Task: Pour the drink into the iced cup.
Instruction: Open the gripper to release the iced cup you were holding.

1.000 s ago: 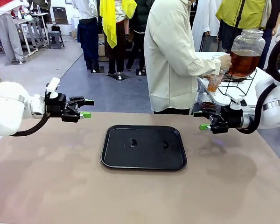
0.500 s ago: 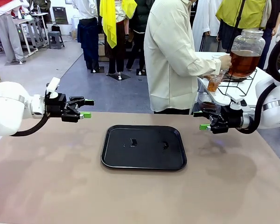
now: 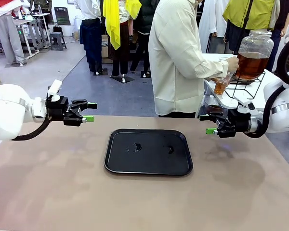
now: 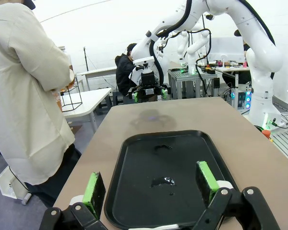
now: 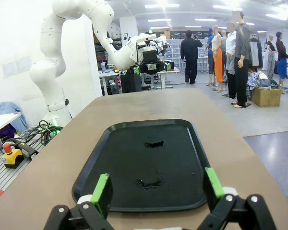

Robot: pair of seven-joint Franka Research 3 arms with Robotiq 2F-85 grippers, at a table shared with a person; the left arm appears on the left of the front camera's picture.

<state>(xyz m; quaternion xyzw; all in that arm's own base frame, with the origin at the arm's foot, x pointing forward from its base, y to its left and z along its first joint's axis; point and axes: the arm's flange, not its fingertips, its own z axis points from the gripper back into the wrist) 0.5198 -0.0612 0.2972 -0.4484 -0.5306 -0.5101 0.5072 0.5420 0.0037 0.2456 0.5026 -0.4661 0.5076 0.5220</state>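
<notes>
Both tools wide, empty: left tool [image 3: 90, 111] mid-left, right tool [image 3: 208, 124] mid-right, flanking tray [image 3: 148, 168] on worktop [image 3: 53, 192]. Drink [image 3: 220, 87] upper right, in cup at jar [image 3: 253, 54] tap, held by person's hand [image 3: 231, 64]. Risks: wet spots on tray letting cup slide; overfill at tap. No change from earlier frames.

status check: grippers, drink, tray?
Left gripper and right gripper open, empty, hovering either side of black tray. Person at side table fills cup with drink from jar. Tray bare, some wet spots.
</notes>
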